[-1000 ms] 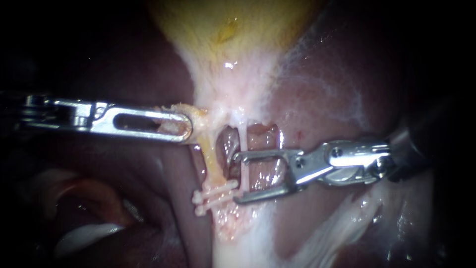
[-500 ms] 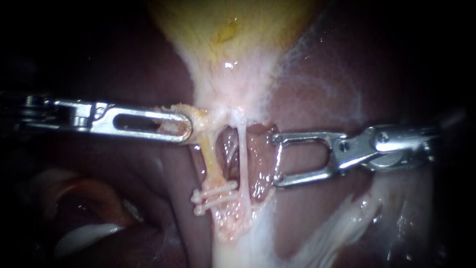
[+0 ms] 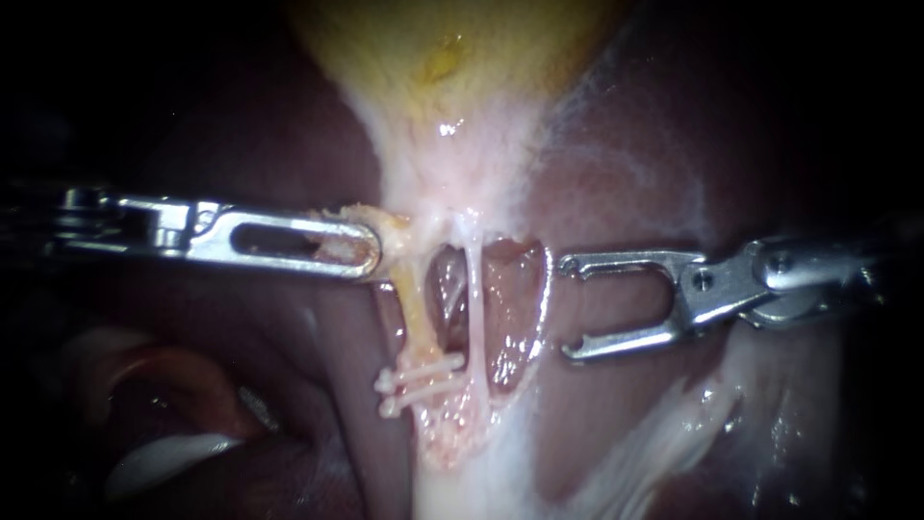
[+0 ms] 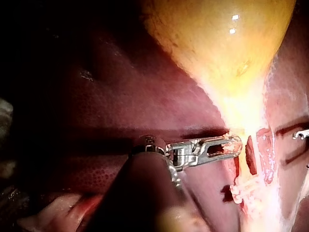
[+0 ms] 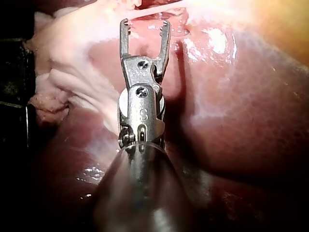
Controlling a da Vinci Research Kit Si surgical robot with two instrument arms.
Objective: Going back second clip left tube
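The yellow gallbladder (image 3: 452, 58) narrows down to two tubes. The left tube (image 3: 414, 313) is yellowish and carries two white clips (image 3: 419, 377) side by side low down. A thin pale right tube (image 3: 474, 299) runs beside it. My left instrument (image 3: 371, 252) is shut on yellowish tissue at the gallbladder neck, also seen in the left wrist view (image 4: 234, 145) above the clips (image 4: 244, 186). My right instrument (image 3: 566, 306) stands open and empty, to the right of both tubes and clear of them. In the right wrist view its jaws (image 5: 145, 24) are spread, the pale tissue just ahead.
Dark red liver (image 3: 626, 193) surrounds the tubes on both sides. A window of raw tissue (image 3: 510, 308) lies between the right tube and my right instrument. Whitish, wet tissue strands (image 3: 654, 433) spread at the lower right.
My right instrument has pulled back to the right, from straddling the right tube near the clips to clear of both tubes, jaws still open. My left instrument keeps its hold.
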